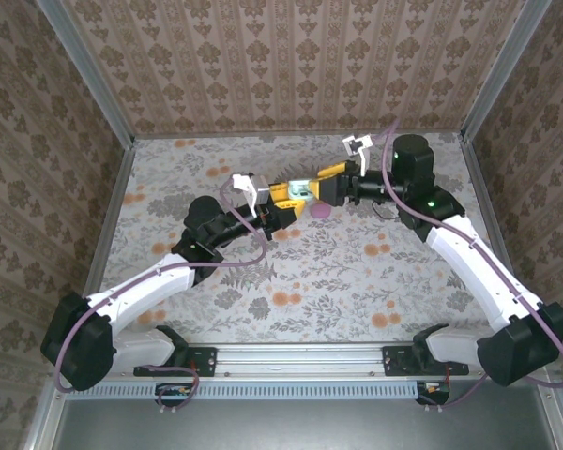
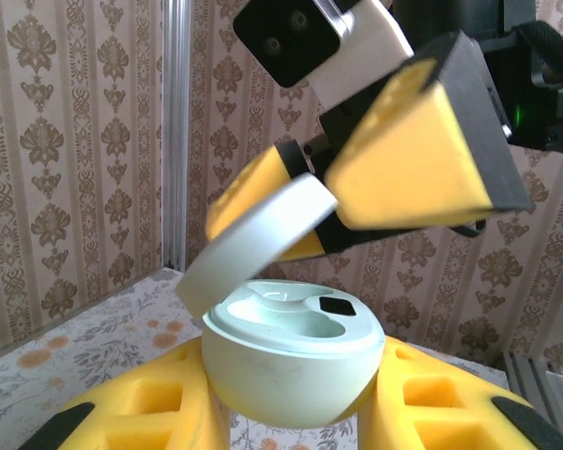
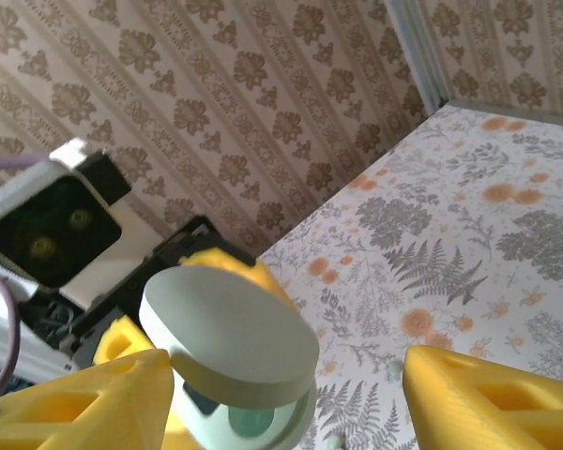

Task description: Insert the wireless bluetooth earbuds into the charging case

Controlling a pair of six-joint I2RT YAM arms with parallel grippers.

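Left gripper (image 2: 291,412) is clamped low on the charging case (image 2: 291,370), probably a light, slick, rounded shell. Right gripper (image 3: 286,394), jaws apart and empty, straddles the case's raised lid (image 3: 230,333).

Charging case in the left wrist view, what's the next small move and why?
Probably bring the right fingers in around the raised lid and close them on it: the left fingers hold the charging case, lid open, and the right fingers are open, empty.
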